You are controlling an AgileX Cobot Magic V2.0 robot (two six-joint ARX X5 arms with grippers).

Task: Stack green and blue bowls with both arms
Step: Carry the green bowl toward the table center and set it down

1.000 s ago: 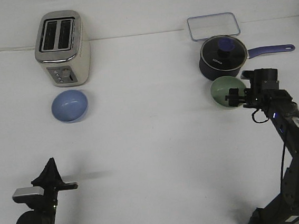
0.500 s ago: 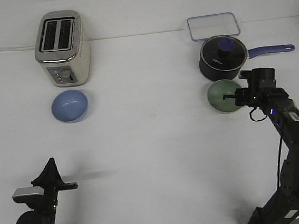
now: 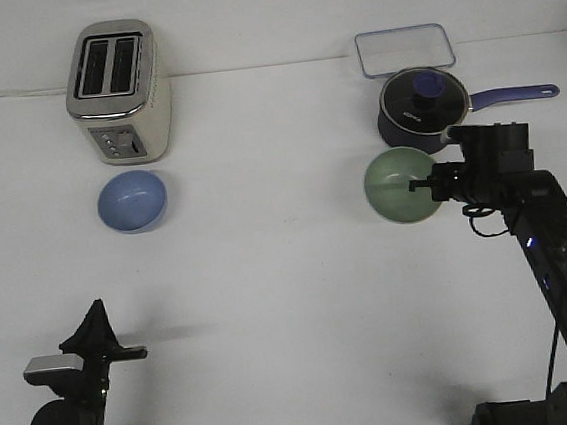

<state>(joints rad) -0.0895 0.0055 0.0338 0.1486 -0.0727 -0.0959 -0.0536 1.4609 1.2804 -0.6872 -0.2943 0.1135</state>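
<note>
The right gripper (image 3: 424,185) pinches the near rim of the pale mint green smooth round bowl (image 3: 397,185), held beside the dark navy lidded saucepan (image 3: 422,109). It looks light, rigid and slippery; the rim is the only purchase.

The light periwinkle blue bowl (image 3: 132,200) sits before the cream toaster (image 3: 118,92). The left gripper (image 3: 99,331) rests idle; it is shut on nothing.

Right gripper (image 3: 430,184) fingertips hidden against green bowl (image 3: 395,184) rim, left gripper (image 3: 96,326) jaws shut, empty, saucepan (image 3: 420,111) front partly covered by right arm (image 3: 524,209)

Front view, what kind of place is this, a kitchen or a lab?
Probably a lab test table staged with kitchen items: a toaster, a saucepan and bowls sit on a bare white table between two robot arms.
</note>
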